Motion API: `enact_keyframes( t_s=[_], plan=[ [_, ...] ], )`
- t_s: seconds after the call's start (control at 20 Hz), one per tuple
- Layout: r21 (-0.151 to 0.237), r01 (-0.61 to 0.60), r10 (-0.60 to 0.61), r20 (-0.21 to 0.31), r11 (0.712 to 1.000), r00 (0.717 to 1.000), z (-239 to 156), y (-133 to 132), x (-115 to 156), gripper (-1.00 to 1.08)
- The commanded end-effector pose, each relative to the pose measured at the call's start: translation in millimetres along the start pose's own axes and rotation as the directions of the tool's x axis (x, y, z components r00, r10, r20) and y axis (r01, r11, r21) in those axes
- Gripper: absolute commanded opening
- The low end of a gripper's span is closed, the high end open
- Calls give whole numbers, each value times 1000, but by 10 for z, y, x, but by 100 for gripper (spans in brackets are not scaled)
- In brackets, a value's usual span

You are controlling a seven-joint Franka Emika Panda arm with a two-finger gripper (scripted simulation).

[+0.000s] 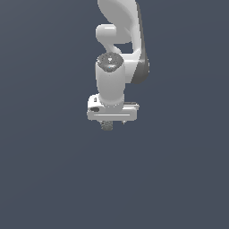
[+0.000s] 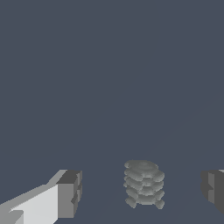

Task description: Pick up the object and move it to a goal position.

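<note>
Straddling the target, the white-bodied gripper with dark grey pads (image 2: pixel 142 192) has its fingers (image 2: pixel 70 192) spread wide apart, neither pad touching anything. The small grey ribbed cylindrical object (image 2: pixel 143 188) stands between them, nearer one pad than the other, its long axis upright. In the exterior view it (image 1: pixel 106 126) shows just beneath the hand. No containers are visible. The next move, by judgement, requires closing on it.

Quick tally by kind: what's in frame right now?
Panda arm: 1
Gripper: 1, fingers apart
Grey ridged, screw-like object: 1, between the fingers
Total: 3
</note>
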State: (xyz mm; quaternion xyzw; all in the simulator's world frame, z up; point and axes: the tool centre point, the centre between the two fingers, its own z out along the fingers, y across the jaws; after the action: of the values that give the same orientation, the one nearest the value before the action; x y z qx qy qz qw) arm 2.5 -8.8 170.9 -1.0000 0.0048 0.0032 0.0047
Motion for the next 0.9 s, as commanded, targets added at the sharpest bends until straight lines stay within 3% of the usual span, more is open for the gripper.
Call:
enact_keyframes(
  t_s=[0.0, 0.4, 0.85],
  plan=[
    [0, 0, 0, 0, 1000, 1000, 0, 0, 0, 100],
    [-19, -52, 51, -52, 998, 997, -209, 269, 133, 100],
    [-20, -25, 24, -49, 999, 998, -184, 267, 118, 100]
  ],
)
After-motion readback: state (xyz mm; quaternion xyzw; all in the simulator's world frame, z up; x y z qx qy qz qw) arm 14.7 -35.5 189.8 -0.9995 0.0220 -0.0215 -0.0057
